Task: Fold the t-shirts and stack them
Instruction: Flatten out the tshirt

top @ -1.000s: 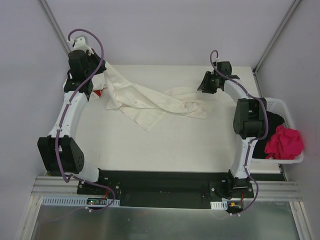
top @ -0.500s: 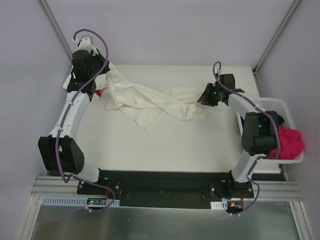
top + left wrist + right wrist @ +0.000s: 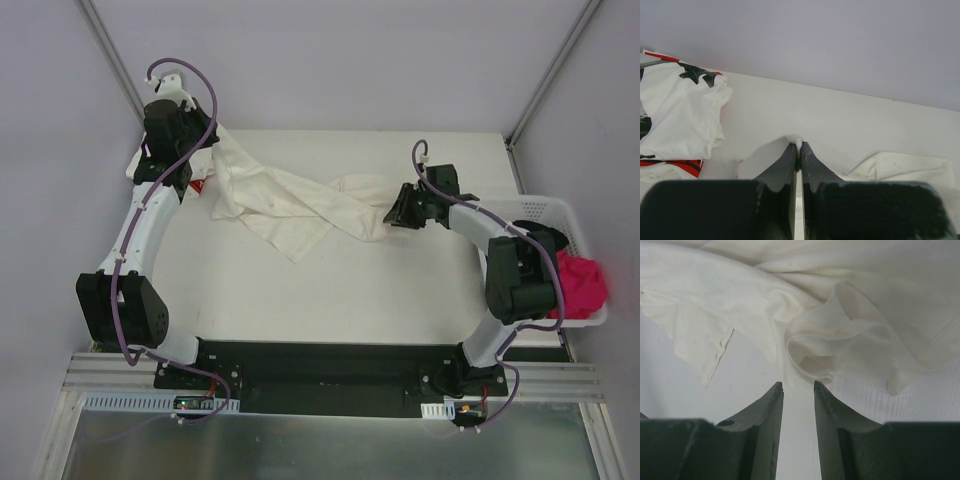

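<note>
Left hand [image 3: 799, 148]: clenched on a corner of the cream shirt; a small peak of cloth shows above the closed tips. It is at the far left of the tabletop [image 3: 330, 290], raised. It should stay firm and not pull before the other side is held.
Star shirt [image 3: 677, 110]: folded up at the far left, just beside the left hand and partly under the cream shirt in the top view. I would leave it for later and take care that the lifted cloth does not drag it.
Cream shirt [image 3: 290, 205]: lies in a long twisted band from the left hand across the far half of the tabletop to the right hand, with one flap hanging toward the near side. It is not flat, so it cannot be folded yet.
Right hand [image 3: 798, 386]: released, the jaws partly apart with nothing between them. It is low over the tabletop, with a ruffled fold of the cream shirt just ahead of the tips.
Step in hand: I judge it is the grasp of the right end. The tips should go a little forward so one thin edge enters the gap, not the whole ruffle, then close. After that both hands can draw apart to spread the shirt.
Basket [image 3: 545, 207]: at the right edge, with a pink cloth [image 3: 580, 280] inside; well apart from the work.
</note>
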Action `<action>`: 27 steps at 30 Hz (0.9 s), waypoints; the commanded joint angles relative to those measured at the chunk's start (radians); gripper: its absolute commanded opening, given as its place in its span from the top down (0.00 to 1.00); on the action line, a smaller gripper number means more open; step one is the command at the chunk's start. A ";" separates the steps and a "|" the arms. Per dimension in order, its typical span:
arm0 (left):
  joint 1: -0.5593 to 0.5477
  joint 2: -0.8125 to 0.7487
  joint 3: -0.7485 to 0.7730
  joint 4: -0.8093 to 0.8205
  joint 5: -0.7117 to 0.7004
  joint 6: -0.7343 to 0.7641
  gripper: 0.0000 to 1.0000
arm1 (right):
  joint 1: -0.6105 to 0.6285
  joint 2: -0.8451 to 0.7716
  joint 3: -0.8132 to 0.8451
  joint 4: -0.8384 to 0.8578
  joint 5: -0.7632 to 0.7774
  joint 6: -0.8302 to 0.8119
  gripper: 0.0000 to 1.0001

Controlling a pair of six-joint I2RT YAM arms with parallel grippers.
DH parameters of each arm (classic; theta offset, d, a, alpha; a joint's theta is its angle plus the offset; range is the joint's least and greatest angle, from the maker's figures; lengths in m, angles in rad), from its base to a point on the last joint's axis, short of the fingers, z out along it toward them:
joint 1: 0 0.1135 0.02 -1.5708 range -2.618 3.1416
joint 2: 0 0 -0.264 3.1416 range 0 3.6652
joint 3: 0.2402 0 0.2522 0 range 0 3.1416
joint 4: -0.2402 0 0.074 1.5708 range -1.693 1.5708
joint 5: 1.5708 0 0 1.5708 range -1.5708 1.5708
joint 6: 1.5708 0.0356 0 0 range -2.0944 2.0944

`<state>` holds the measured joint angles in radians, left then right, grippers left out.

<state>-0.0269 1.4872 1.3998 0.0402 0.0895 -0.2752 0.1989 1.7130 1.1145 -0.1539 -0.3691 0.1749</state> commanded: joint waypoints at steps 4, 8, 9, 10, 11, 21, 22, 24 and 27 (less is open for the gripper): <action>-0.007 -0.027 0.019 0.036 -0.023 0.021 1.00 | 0.008 0.010 -0.024 0.068 -0.010 0.015 0.66; -0.007 -0.027 0.024 0.036 -0.022 0.021 1.00 | 0.007 0.011 -0.039 0.086 -0.008 0.015 0.66; -0.007 -0.025 0.025 0.036 -0.022 0.021 1.00 | 0.008 0.013 -0.044 0.091 -0.005 0.015 0.66; -0.007 -0.024 0.027 0.036 -0.022 0.021 1.00 | 0.008 0.017 -0.048 0.109 -0.004 0.020 0.66; -0.007 -0.024 0.028 0.036 -0.022 0.021 1.00 | 0.008 0.019 -0.062 0.123 -0.001 0.021 0.66; -0.007 -0.015 0.050 0.029 -0.010 0.027 1.00 | 0.007 0.082 -0.081 0.234 -0.017 0.060 0.56; -0.007 -0.012 0.050 0.027 -0.010 0.028 1.00 | 0.008 0.089 -0.082 0.246 -0.022 0.061 0.53; -0.007 -0.008 0.050 0.026 -0.008 0.028 1.00 | 0.008 0.096 -0.084 0.255 -0.030 0.069 0.51; -0.007 -0.004 0.051 0.026 -0.008 0.030 1.00 | 0.008 0.100 -0.085 0.269 -0.050 0.077 0.50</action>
<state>-0.0269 1.4872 1.4036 0.0395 0.0856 -0.2707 0.2047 1.8122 1.0317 0.0467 -0.3775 0.2295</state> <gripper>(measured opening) 0.009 0.494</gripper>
